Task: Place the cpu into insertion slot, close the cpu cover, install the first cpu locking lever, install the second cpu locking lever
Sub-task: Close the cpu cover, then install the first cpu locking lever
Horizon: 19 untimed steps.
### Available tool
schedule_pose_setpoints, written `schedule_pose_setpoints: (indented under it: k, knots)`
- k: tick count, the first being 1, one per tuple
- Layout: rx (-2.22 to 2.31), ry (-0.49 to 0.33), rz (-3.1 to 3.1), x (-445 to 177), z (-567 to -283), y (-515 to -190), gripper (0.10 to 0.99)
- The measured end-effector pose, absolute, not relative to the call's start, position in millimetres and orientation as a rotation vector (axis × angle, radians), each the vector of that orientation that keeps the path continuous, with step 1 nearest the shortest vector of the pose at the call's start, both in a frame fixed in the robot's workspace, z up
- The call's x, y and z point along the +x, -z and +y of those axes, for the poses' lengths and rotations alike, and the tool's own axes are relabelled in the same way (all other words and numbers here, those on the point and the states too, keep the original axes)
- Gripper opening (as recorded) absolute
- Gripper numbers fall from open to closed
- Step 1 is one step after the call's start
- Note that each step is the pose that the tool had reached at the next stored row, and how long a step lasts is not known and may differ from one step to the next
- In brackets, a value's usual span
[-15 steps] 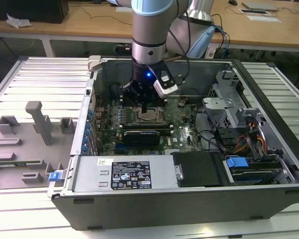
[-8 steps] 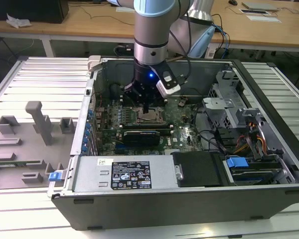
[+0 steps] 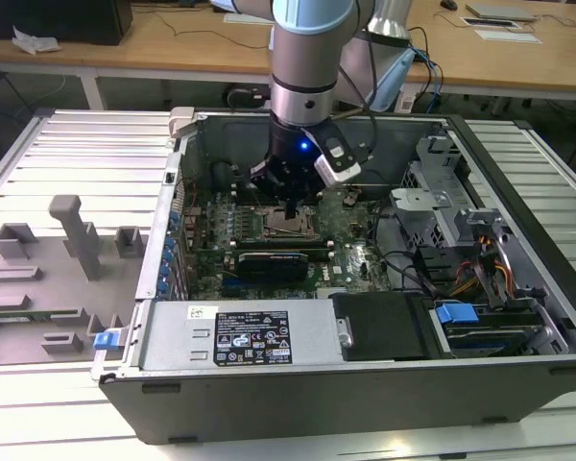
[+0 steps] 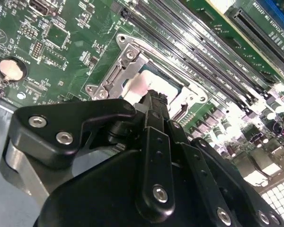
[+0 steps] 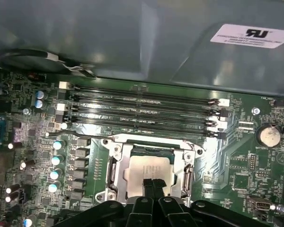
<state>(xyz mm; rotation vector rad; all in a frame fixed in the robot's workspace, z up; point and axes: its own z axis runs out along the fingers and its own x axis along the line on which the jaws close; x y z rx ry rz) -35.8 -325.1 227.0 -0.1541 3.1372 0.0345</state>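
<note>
Within a computer case (image 3: 365, 408) on the tabletop (image 3: 77, 154), the cpu (image 5: 144, 168) is seated in the insertion slot (image 5: 151, 152) and touched by closed fingers (image 5: 148, 187). The cpu cover (image 5: 117, 161) seems lowered, and latching is judged outstanding.

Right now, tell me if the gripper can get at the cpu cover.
Probably yes: the gripper hangs just over the cpu cover, which lies around the cpu, with nothing between them.

One edge of cpu (image 5: 143, 166) hidden behind gripper (image 5: 152, 183), slot (image 3: 276, 230) partly covered in exterior view, arm (image 3: 307, 58) cut off by picture's edge
</note>
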Motion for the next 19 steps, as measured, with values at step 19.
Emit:
schedule_pose_setpoints:
  k: [19]
  knots:
    - [-0.154,-0.029,3.137,-35.8,-325.0,-235.6,0.106]
